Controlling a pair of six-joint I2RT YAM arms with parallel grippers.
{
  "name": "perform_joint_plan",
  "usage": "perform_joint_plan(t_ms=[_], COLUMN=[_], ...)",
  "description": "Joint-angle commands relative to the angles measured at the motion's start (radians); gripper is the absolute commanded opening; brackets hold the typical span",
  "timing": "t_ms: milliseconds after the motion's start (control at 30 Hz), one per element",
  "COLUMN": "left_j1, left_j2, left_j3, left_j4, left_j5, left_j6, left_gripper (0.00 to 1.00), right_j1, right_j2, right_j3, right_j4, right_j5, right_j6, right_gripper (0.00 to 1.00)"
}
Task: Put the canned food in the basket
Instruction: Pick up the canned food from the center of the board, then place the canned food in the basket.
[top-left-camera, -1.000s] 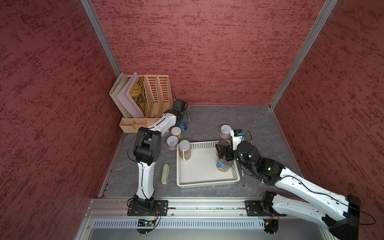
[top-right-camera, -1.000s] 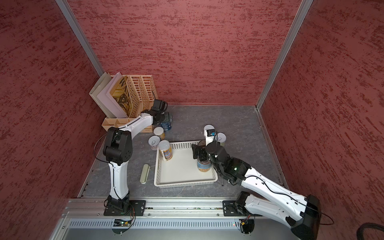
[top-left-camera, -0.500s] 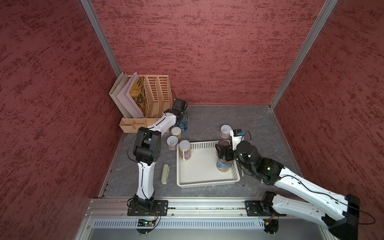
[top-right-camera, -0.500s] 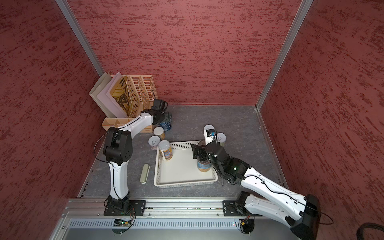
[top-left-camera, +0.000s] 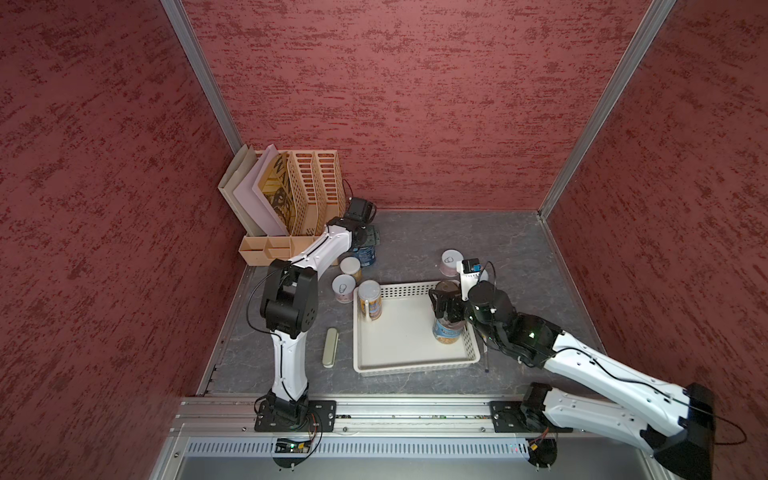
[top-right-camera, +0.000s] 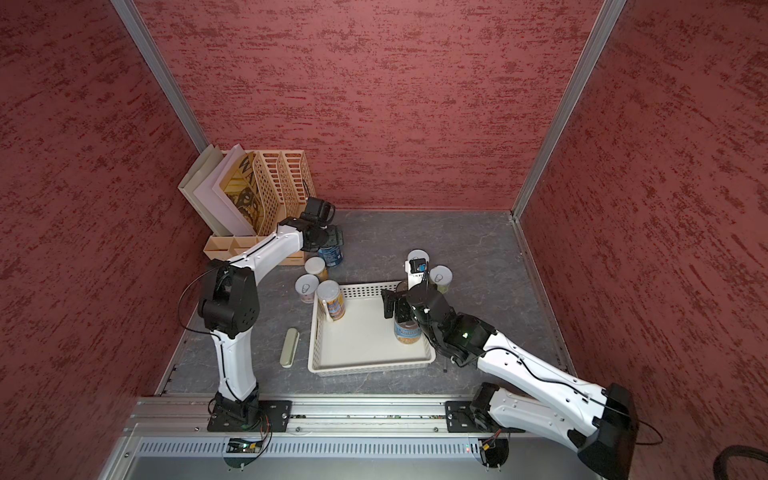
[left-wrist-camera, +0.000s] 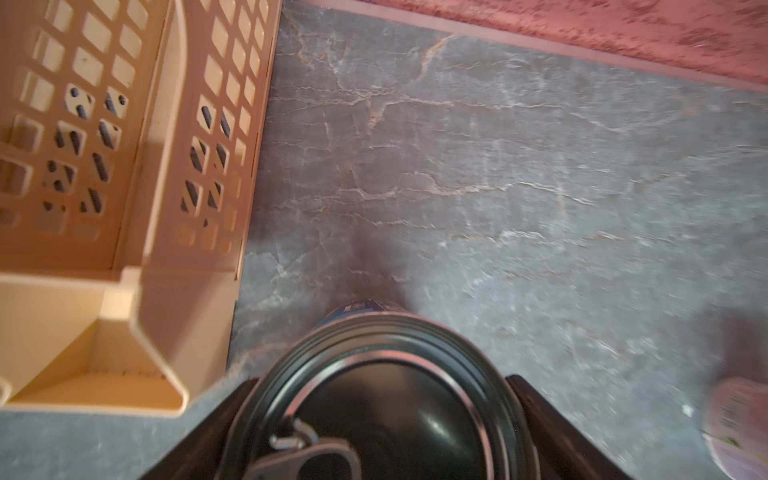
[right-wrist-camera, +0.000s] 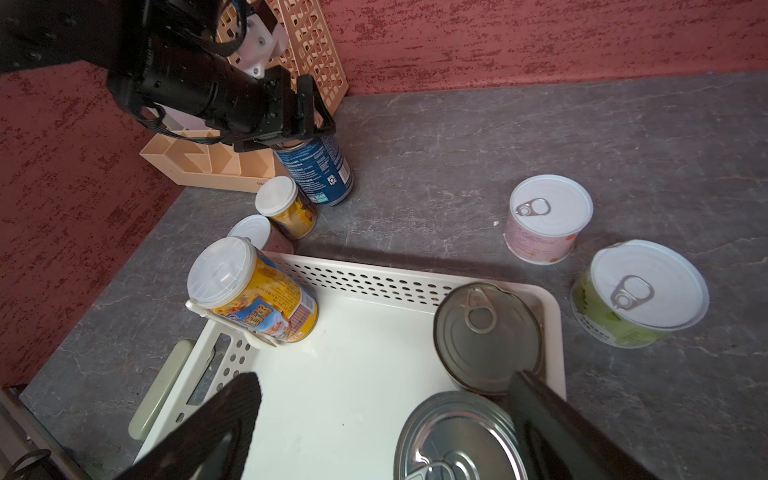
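The white basket (top-left-camera: 415, 366) (top-right-camera: 370, 366) (right-wrist-camera: 374, 272) holds a slim yellow can (top-left-camera: 370, 299) (right-wrist-camera: 249, 295), a dark can (top-left-camera: 446, 286) (right-wrist-camera: 486, 332) and a blue-labelled can (top-left-camera: 446, 332) (right-wrist-camera: 457, 436). My right gripper (top-left-camera: 449, 307) (right-wrist-camera: 384, 384) stands open over that blue can, one finger beside it and the other well apart. By the file holder my left gripper (top-left-camera: 368, 239) (left-wrist-camera: 378, 390) (right-wrist-camera: 293, 139) is shut on another blue-labelled can (top-right-camera: 331, 254) (left-wrist-camera: 386, 395) (right-wrist-camera: 318, 170). Small white-topped cans stand on the table: two left of the basket (top-left-camera: 350, 266) (top-left-camera: 344, 286), two behind it (right-wrist-camera: 544, 216) (right-wrist-camera: 640, 291).
A beige slotted file holder (top-left-camera: 307, 187) and a low beige organiser (top-left-camera: 270, 249) fill the back left corner, close to the left gripper. An olive case (top-left-camera: 330, 353) lies left of the basket, a thin dark pen (top-left-camera: 485, 361) on its right. Red walls enclose the table.
The left gripper's jaws have closed in on the blue-labelled can by the file holder. The two small cans left of the basket have shifted slightly to the front, and both arms have moved a little.
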Motion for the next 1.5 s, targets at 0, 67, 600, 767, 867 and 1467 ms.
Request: perform_joint_plan(t_ms=[0,67,600,767,867,1467], left_j1=[-0.023,-0.030,-0.114,-0.179,-0.221,-0.583], left_j2=[-0.155,-0.187,-0.338,-0.409,-0.451,-0.654], left_j3=[0.009,-0.006,-0.035,-0.047,-0.058,-0.181], left_j4=[0.055,0.062,0.035,0.017,0.011,-0.059], left_j5=[-0.018,-0.013,-0.024,-0.048,-0.052,-0.158], left_j6=[-0.034,-0.042,-0.071,-0.071,-0.071,-0.063], left_gripper=[0.34,0.34,0.32,0.32,0.33,0.33], right_j1=[-0.009,-0.009,-0.009,-0.009,-0.009,-0.043], right_j2=[0.006,0.009,0.014,0.007,-0.003,-0.199], right_j3=[-0.007,-0.008,-0.009,-0.013,-0.023,-0.161], right_j4=[0.033,0.033,0.036,0.036,0.039,0.082], right_j5=[-0.013,-0.011,-0.015,-0.003,0.014,0.173], right_j6=[0.005,0.005,0.010,0.012,0.018,0.103], right_gripper=[0.98,0.99,0.99,0.98,0.98,0.98])
